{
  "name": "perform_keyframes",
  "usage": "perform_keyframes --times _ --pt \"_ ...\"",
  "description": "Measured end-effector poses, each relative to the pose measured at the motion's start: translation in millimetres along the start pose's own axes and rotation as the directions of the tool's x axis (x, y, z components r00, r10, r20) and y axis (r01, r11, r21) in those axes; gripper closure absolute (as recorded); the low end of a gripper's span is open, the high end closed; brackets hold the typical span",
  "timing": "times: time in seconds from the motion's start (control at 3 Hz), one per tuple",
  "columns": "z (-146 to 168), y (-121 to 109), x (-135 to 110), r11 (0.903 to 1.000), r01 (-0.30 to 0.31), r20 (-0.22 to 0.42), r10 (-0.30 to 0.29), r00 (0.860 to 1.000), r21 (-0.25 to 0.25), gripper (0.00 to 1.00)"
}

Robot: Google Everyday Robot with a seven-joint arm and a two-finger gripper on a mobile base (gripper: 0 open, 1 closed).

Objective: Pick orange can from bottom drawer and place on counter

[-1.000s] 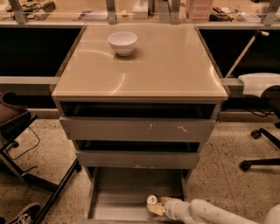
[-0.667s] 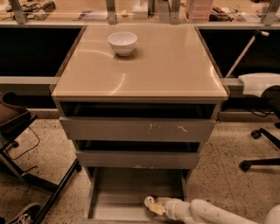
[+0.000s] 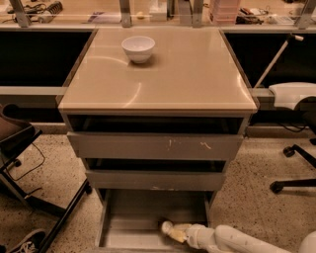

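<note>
- Orange can, small, with a silver top: hard to pick out for sure. Only a little yellow-orange bit [image 3: 179, 232] with a pale round end, right at the tip of the gripper, down in the bottom drawer. Cannot tell if that bit is the can.
- Wide, flat grey metal bottom drawer [image 3: 129, 217]: pulled out the most, close to the floor, plain grey inside.
- Pale gripper [image 3: 172, 230] on a white robot arm [image 3: 232, 241]: low inside the bottom drawer, near its front, a bit right of the middle, reaching in from the right. Open or closed: cannot tell.
- Big shiny tan square counter [image 3: 192, 79]: on top of the grey cabinet, well above the gripper.
- Small round white bowl [image 3: 138, 48]: upright on the counter, near the back left.
- Two grey drawers [image 3: 155, 147] with scratched fronts: between counter and bottom drawer, each pulled out a little.
- Long pale bench [image 3: 98, 15] with metal posts: behind the counter, small stuff on it.
- Black chair legs [image 3: 294, 170] with wheels: on the speckled floor [image 3: 256, 197], off to the right.
</note>
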State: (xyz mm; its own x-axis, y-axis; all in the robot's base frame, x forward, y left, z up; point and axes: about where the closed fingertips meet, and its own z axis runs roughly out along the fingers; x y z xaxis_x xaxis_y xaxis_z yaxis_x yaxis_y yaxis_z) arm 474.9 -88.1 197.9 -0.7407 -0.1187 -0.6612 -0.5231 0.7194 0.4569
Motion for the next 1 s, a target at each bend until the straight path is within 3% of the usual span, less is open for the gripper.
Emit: perform_keyframes --times 0.33,0.67,1.0 --pt "-16.7 5.4 -17.5 0.9997 0.023 0.003 -0.023 1.000 -0.002 1.00" --pt "-58.5 10.3 -54.8 0.9980 0.056 0.031 -0.057 0.998 0.029 1.00" --pt "-66.1 8.1 -66.6 0.9962 0.077 0.034 -0.078 0.996 0.041 0.81"
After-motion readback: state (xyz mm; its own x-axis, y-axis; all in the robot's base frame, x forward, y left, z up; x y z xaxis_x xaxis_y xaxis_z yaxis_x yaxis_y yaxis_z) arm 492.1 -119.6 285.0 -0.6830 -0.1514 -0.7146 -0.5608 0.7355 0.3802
